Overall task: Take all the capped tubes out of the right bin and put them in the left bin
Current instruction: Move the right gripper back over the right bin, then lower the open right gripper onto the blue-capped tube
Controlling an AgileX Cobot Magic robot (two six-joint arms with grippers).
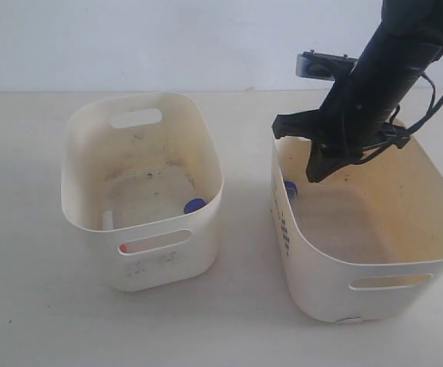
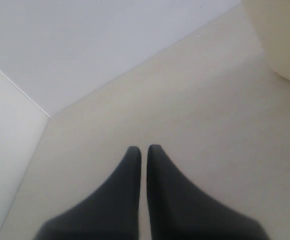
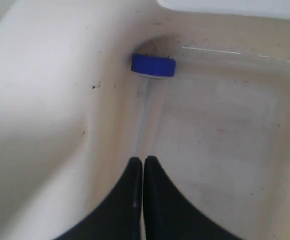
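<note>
Right wrist view: right gripper (image 3: pixel 143 160) fingers pressed together, empty, hanging over right bin (image 1: pixel 374 264). Blue-capped tube (image 3: pixel 153 66) lies in the bin corner facing the far-left corner of the table (image 1: pixel 22 229). Advice: spread fingers first, then descend astride the tube, clear of the wall. Left gripper (image 2: pixel 143 148) closed, empty.

The right arm (image 1: pixel 393 65) is slanting down from the upper right, and the right gripper (image 1: pixel 314 174) is pointing downward with its jaws pressed together on nothing. The left gripper (image 2: pixel 143 148) is holding its jaws closed too, empty.
</note>
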